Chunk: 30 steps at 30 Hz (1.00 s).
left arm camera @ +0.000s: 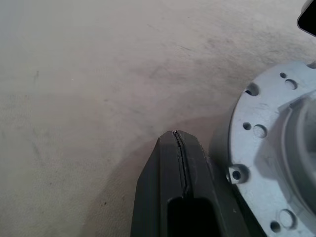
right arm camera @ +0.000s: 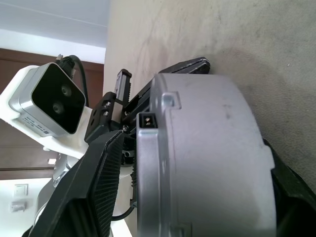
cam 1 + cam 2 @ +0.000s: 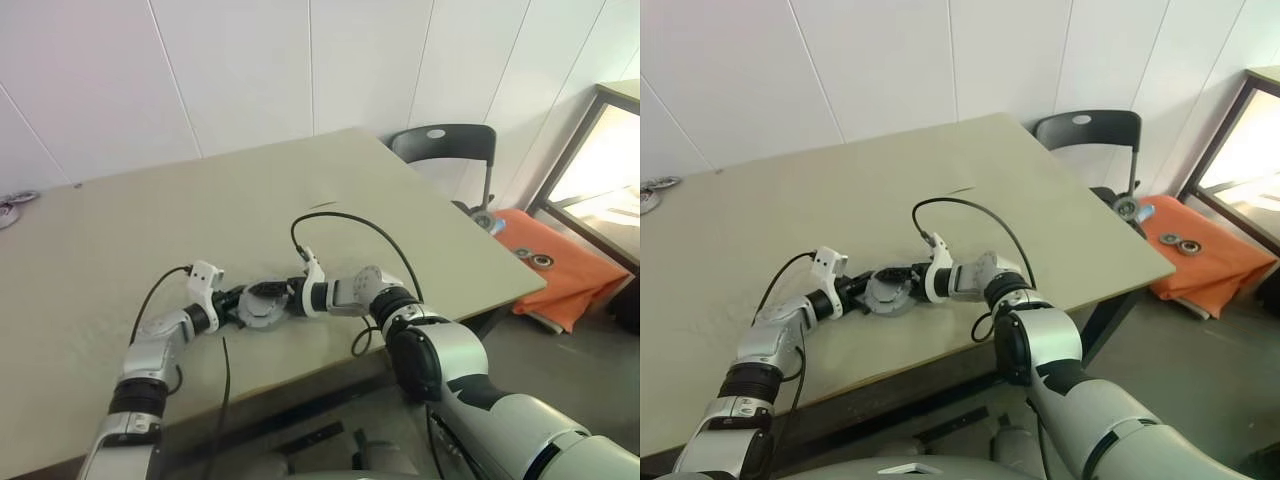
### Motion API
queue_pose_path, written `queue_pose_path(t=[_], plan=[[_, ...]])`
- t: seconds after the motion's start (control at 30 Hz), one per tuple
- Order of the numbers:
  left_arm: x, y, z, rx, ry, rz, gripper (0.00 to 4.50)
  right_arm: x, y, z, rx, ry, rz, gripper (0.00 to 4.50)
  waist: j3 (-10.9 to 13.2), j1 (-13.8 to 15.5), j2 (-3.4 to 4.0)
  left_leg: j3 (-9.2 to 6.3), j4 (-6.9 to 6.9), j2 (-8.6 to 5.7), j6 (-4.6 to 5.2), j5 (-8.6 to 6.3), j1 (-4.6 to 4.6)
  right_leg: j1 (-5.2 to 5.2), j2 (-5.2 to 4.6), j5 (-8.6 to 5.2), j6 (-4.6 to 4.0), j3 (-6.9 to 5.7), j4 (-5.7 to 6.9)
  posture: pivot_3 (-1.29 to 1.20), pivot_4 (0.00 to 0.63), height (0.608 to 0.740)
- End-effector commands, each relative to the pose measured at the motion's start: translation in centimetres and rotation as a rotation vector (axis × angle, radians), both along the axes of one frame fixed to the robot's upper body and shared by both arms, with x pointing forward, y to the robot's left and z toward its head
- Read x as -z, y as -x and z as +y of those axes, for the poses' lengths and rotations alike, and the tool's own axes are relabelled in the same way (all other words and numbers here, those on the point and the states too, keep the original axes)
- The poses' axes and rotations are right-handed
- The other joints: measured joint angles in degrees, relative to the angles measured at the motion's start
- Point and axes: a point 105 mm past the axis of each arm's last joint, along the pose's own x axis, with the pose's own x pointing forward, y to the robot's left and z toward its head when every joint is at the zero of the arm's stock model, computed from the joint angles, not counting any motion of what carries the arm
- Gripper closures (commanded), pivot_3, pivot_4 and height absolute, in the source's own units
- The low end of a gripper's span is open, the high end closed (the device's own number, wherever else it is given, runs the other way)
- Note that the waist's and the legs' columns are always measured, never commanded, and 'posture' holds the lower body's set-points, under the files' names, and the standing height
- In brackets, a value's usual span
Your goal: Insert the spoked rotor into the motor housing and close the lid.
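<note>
A: Where's the housing [image 3: 889,291]?

B: On the bench [image 3: 940,190], near its front edge, between the two claws; the right claw [image 3: 283,297] is part open around it, one finger over the top of the round grey body and the other low by the bench, which the right wrist view shows plainly; the left claw [image 1: 178,163] is clenched on nothing, its tip just beside the flange with the bolt holes.

A: And the rotor?

B: I cannot tell; no windings or spokes are on show, just the grey casing with the right claw's black finger over the top, so I'd judge the rotor is already inside and the lid on or nearly so; that is a guess.

A: What could go wrong from here?

B: If the lid is not seated square, a sideways nudge from the clenched left claw could cock it or slide the whole part across the smooth bench; the right claw has not closed on it yet, so the part could twist under an off-centre push.

A: Anything else?

B: The black cable [image 3: 340,222] looping over the right wrist hangs close to the part; it could snag if that arm swings.
</note>
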Motion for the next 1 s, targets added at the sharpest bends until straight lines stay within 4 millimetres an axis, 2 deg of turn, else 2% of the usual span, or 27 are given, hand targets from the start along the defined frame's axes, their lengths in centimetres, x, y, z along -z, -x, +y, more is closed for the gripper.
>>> queue_pose_path(t=[0.03,0.4,0.67,0.83,1.0], plan=[[-2.1,-0.3,0.1,0.012,0.005,-0.066,4.50,1.6,4.2,4.6,-0.125,0.019,0.054,1.19,0.00,0.00,0.00,0.00,0.00,0.00,0.00,0.00,0.00,0.00,0.00,0.00,-0.01,0.00,0.00,0.00,0.000,0.740],[-2.7,0.7,1.5,-0.013,-0.007,-0.068,4.50,2.8,5.1,4.5,-0.190,0.098,0.029,1.19,0.01,0.00,0.02,-0.01,-0.03,0.00,0.00,0.00,0.01,-0.02,0.00,-0.01,0.01,0.01,-0.01,0.00,0.000,0.740],[-5.2,1.6,2.3,0.007,-0.014,-0.117,4.50,2.9,5.5,4.3,-0.286,0.128,-0.058,1.19,0.03,-0.04,0.08,0.00,-0.03,0.00,0.00,0.00,0.02,-0.01,0.00,-0.06,0.09,0.01,-0.03,0.00,0.000,0.740],[-6.5,2.1,2.9,-0.002,-0.021,-0.142,4.50,3.1,5.1,3.4,-0.281,0.137,-0.055,1.19,0.04,-0.02,0.15,-0.01,-0.07,0.02,0.00,0.00,0.01,-0.04,0.00,-0.06,0.09,0.01,-0.07,0.00,0.000,0.740],[-6.6,2.9,3.1,-0.008,-0.022,-0.140,4.50,3.3,4.7,2.8,-0.271,0.151,-0.067,2.17,0.14,0.00,0.30,0.01,-0.15,0.01,0.00,-0.01,-0.06,-0.08,-0.04,-0.04,0.03,0.03,-0.16,0.00,0.000,0.740]])
